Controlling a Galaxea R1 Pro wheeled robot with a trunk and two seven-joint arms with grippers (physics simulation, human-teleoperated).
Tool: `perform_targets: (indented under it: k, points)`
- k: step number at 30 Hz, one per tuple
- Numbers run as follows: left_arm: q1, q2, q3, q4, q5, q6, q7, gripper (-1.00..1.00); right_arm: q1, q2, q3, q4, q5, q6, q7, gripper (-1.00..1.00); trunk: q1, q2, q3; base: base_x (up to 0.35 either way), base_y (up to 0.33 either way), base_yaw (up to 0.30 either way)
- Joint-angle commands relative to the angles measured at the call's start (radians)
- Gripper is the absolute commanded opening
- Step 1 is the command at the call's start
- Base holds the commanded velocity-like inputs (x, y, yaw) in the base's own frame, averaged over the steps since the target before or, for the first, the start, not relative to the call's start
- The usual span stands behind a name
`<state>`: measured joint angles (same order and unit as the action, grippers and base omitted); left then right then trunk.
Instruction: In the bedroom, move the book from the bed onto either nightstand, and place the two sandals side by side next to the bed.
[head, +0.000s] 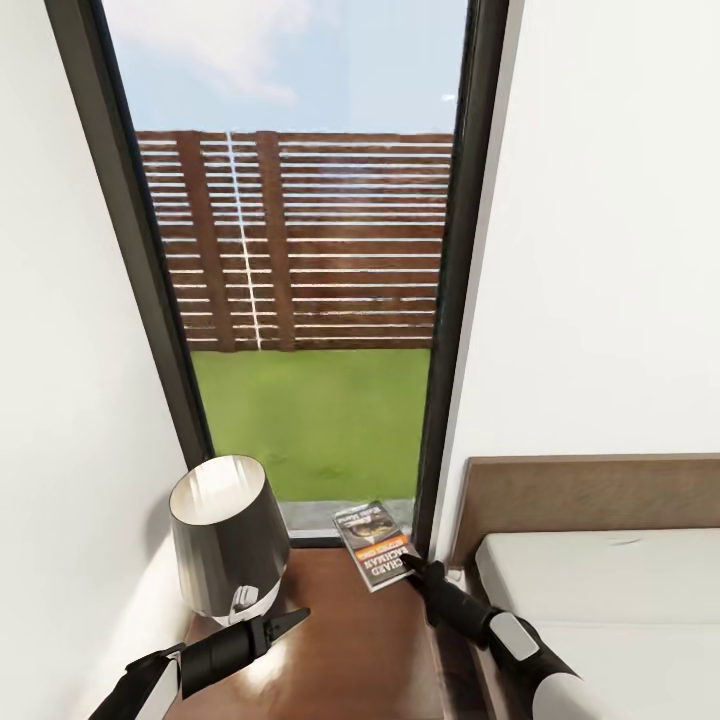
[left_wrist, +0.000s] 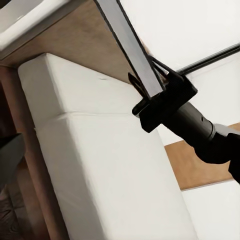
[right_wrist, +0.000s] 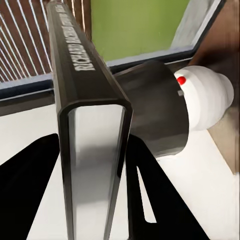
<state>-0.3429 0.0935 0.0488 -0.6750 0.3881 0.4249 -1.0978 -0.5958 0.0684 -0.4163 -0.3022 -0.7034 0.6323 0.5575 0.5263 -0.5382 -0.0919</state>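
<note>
Right hand (head: 409, 563) is clamped on the book (head: 373, 543) over the nightstand (head: 340, 640); left hand (head: 296, 619) looks open, holding nothing.

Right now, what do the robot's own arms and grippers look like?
Both arms have glossy white shells ending in matte black, tapering cylindrical wrists. The left gripper and right gripper are black, each with two flat, pointed fingers. The left wrist view shows the right gripper's blocky black base. No cables or markings are visible.

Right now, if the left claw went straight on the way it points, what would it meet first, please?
Probably the right claw, which is shut on the book; it lies in line ahead in the left wrist view. Beyond it is the bed. Depth is uncertain.
</note>
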Motion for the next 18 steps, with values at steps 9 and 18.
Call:
perform_targets:
  k: [9, 18]
  points:
    - [-0.001, 0.0, 0.0, 0.0, 0.005, 0.01, -0.002, 1.0, -0.001, 0.001, -0.007, 0.005, -0.013, 0.009, -0.145, -1.0, 0.02, -0.037, -0.018, 0.0, 0.0, 0.0]
    - [-0.001, 0.0, 0.0, 0.0, 0.005, 0.009, -0.002, 1.0, -0.001, 0.001, -0.007, 0.006, -0.013, 0.009, -0.148, -1.0, 0.054, -0.1, -0.046, 0.0, 0.0, 0.0]
